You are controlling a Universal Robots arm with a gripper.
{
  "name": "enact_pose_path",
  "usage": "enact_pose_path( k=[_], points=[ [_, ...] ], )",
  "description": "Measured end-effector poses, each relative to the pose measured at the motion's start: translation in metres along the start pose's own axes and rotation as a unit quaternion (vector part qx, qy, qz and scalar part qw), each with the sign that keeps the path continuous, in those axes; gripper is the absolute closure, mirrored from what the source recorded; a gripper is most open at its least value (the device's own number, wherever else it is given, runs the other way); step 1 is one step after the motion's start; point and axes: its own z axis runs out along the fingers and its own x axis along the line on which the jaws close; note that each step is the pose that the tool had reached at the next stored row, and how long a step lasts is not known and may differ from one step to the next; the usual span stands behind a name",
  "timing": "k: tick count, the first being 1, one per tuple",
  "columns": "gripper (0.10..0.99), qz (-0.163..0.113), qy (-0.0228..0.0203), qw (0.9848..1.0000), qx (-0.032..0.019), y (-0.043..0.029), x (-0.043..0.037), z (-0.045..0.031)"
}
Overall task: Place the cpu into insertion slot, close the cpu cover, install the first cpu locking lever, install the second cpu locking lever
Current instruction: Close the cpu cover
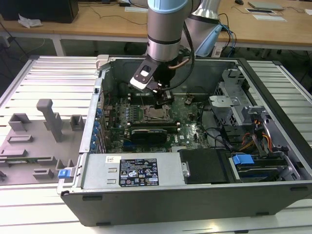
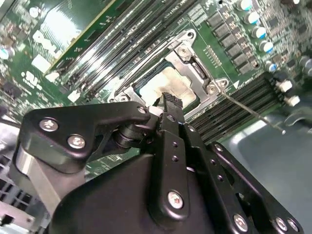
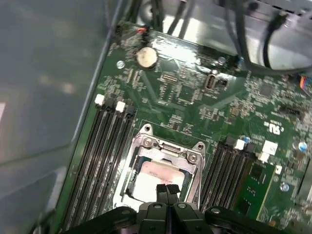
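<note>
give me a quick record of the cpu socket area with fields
setting: open computer case, motherboard lying flat inside
cpu: seated in the insertion slot, metal top showing
cpu cover: down over the socket, framing the chip
locking lever: thin rod sticking out from the socket corner, looks unlatched
gripper: fingers together, tips just above the cover's edge, holding nothing

Open computer case (image 1: pixel 195 204) on slatted table (image 1: pixel 48 78), green motherboard (image 3: pixel 195 97), round coin battery (image 3: pixel 146 57), grey fixture blocks (image 1: pixel 51 119)
</note>
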Motion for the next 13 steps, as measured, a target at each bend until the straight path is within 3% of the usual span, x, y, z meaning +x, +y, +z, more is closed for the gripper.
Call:
enact_pose_path(
  k=[3,6,7,11,13],
  points=[
    [0.980,-0.043,0.0004,0.9991,0.0010,0.0000,0.0000,0.0002],
    [0.980,-0.085,0.0007,0.9964,0.0021,0.0000,0.0000,0.0003],
    [0.980,-0.108,0.0009,0.9941,0.0027,0.0000,0.0000,0.0004],
    [0.980,-0.152,0.0012,0.9883,0.0037,0.0000,0.0000,0.0005],
    [0.980,-0.176,0.0014,0.9844,0.0043,0.0000,0.0000,0.0006]
  ],
)
